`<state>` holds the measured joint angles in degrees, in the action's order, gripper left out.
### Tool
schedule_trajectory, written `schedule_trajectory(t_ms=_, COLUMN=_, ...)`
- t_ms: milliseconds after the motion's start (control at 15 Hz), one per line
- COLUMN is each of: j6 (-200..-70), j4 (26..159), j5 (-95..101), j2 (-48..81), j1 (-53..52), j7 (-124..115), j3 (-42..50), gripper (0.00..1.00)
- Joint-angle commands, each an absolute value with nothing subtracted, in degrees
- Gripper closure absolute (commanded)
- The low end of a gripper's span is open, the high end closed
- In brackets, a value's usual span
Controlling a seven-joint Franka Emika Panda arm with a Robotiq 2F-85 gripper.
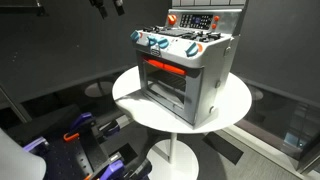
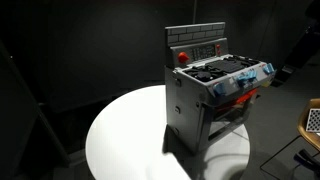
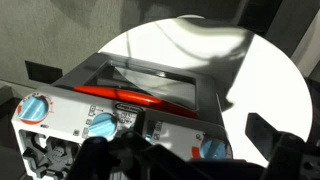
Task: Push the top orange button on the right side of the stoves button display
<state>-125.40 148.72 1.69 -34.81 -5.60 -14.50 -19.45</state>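
Observation:
The stove (image 1: 186, 70) stands on a round white table (image 1: 135, 98) and shows in both exterior views (image 2: 205, 100). Its button display (image 1: 195, 22) is the upright strip at the back, with a dark centre and small red-orange buttons at its ends (image 2: 200, 50). My gripper (image 1: 109, 7) hangs high above the table, up and off to the side of the stove, touching nothing. In the wrist view its dark fingers (image 3: 190, 158) are spread wide by the blue knobs (image 3: 100, 125), below the red-handled oven window (image 3: 140, 88). The button display is out of the wrist view.
Dark curtains surround the table. Purple and black equipment (image 1: 85, 135) is clamped to the robot's stand beside the table. Dark mats (image 1: 225, 148) lie on the floor. A dark arm shape (image 2: 295, 50) stands beside the stove.

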Motion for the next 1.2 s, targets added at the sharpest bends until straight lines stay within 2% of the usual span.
schedule_trajectory(t_ms=0, j6=-125.2, j4=148.6, j5=2.6, j2=-34.5, j1=-6.9, j7=-15.2, j3=-18.3, gripper=0.00)
schedule_trajectory(t_ms=1133, j6=-129.8, j4=139.0, j5=8.0, j2=-28.4, j1=-2.0, j7=-18.5, j3=-18.1, gripper=0.00)
